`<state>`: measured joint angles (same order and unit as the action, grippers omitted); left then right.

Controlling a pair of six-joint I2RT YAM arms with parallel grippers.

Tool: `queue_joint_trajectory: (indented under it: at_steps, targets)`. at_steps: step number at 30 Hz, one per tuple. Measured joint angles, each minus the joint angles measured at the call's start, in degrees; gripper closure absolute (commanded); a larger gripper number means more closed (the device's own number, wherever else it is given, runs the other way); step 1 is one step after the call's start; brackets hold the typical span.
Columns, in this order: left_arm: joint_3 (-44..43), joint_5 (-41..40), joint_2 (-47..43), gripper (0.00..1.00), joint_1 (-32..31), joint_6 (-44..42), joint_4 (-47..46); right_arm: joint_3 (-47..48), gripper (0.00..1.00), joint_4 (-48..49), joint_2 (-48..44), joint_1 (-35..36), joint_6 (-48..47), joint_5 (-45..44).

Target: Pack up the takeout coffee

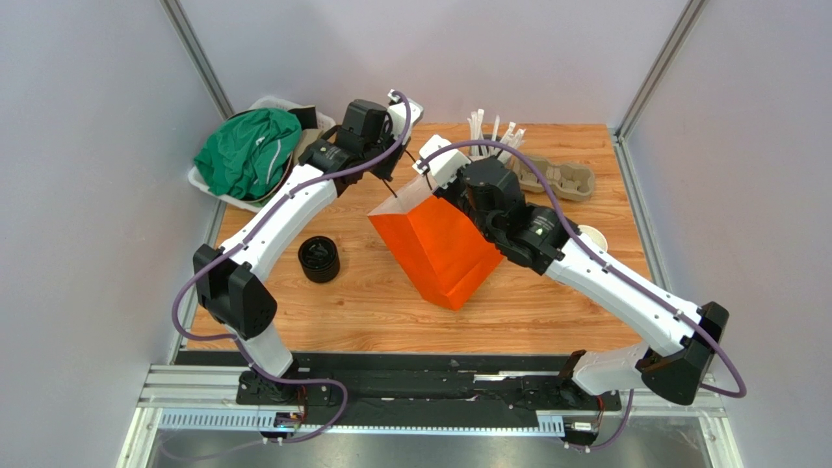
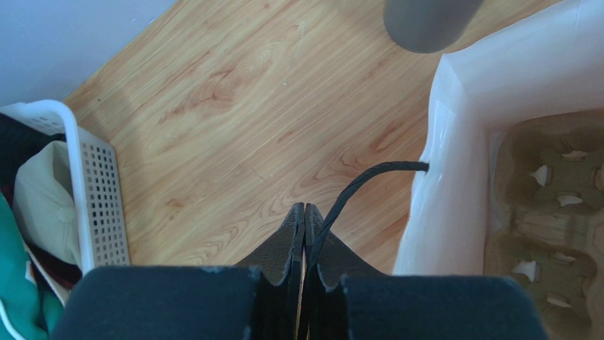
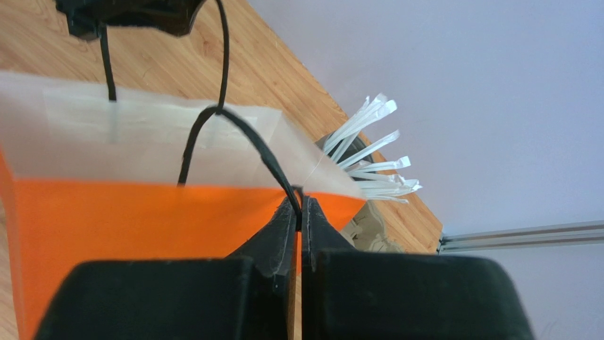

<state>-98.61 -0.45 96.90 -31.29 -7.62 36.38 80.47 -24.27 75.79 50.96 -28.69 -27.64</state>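
On the wooden table (image 1: 547,302), to the right of the bag, the paper cup (image 1: 593,237) stands upright with its white inside showing and no lid on it, partly hidden by the right arm's forearm. Its black lid (image 1: 318,259) sits on the far side of the bag, near the left arm; whether that dark round shape is one lid or several stacked, I cannot tell. Neither piece is in the bag or in any grip, and both lie well apart from either set of jaws.

Between them stands the orange paper bag (image 1: 444,249), tilted, with its mouth facing up and away. The left gripper (image 2: 304,212) has its jaws pressed together on one black cord handle (image 2: 368,177). The right gripper (image 3: 298,205) is pinched the same way on the other handle (image 3: 241,134). Drawing the two cords to opposite sides looks meant to spread the mouth and steady the bag for loading. As I judge it, the coffee has yet to be lidded and lowered in, and one arm must let go of its cord to fetch it.

Behind the bag are a grey cup of white straws (image 1: 493,132) and a pulp cup carrier (image 1: 561,178). A white basket (image 1: 210,185) of green cloth sits at the far left.
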Motion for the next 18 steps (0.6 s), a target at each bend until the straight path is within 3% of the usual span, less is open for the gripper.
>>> queue_joint_trajectory:
  at_steps: [5,18]
  targets:
    - [0.2,-0.31,-0.02,0.94,0.72,0.02,-0.98,-0.66,1.0,0.46,1.01,-0.17,1.11,-0.07]
    - [2.14,2.56,-0.17,0.95,0.61,0.46,-3.02,9.73,1.0,0.02,0.94,-1.01,5.18,-1.36]
